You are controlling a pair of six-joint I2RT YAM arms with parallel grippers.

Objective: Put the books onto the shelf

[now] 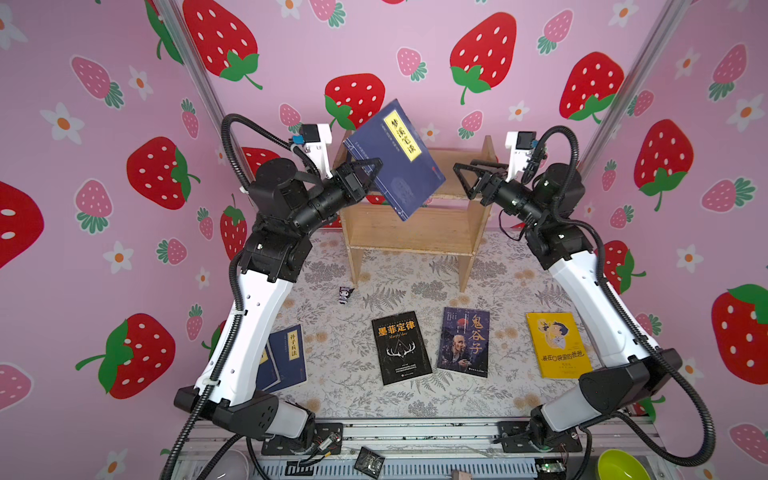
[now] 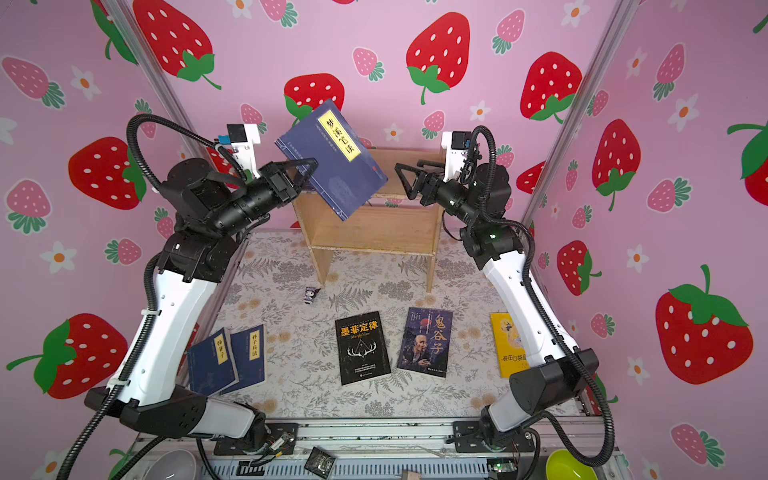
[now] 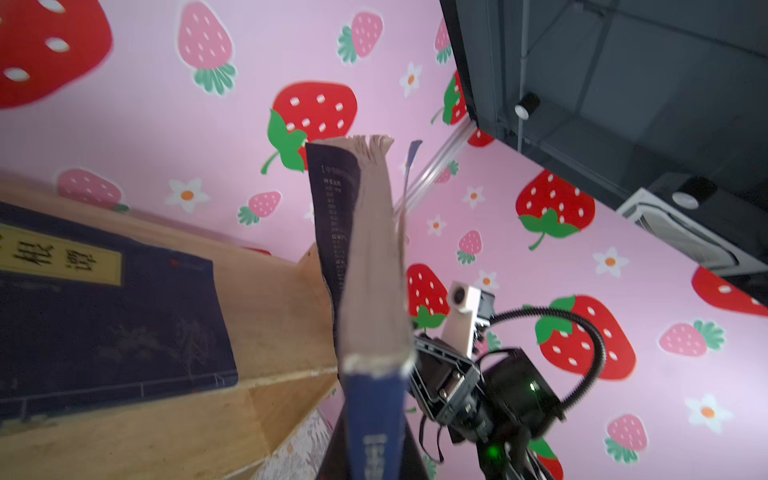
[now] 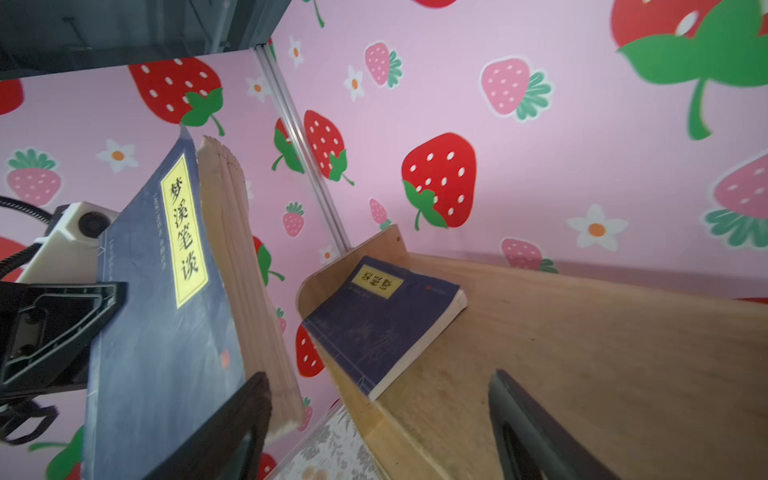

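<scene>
Navy paperback point(image 1: 395, 162) with a yellow title label hangs tilted in the air in front of the wooden shelf point(image 1: 415, 228). It is clamped along its spine edge by the left claw point(image 1: 374, 164). Only the claw's near finger shows in both top views; the far one is lost behind the cover. The left wrist view catches the book edge-on, its pages fanned and its spine running out of frame.

The right claw point(image 1: 463, 165) stands just beside the book's free edge, jaws spread wide and holding nothing.

A second navy paperback point(image 4: 374, 324) lies flat on the shelf's upper board against a rounded side panel. Its label is too blurred to read, and the held book hides it from both top views.

On the floral worktop point(image 1: 332, 374) lie a black book with antlers point(image 1: 401, 347), a dark book with an old man's face point(image 1: 464, 343) and a yellow cartoon book point(image 1: 557, 345). Two more navy paperbacks point(image 2: 216, 365) overlap at the left, partly hidden by the left arm in both top views. A tiny dark figurine point(image 1: 345, 293) stands near a shelf leg.
</scene>
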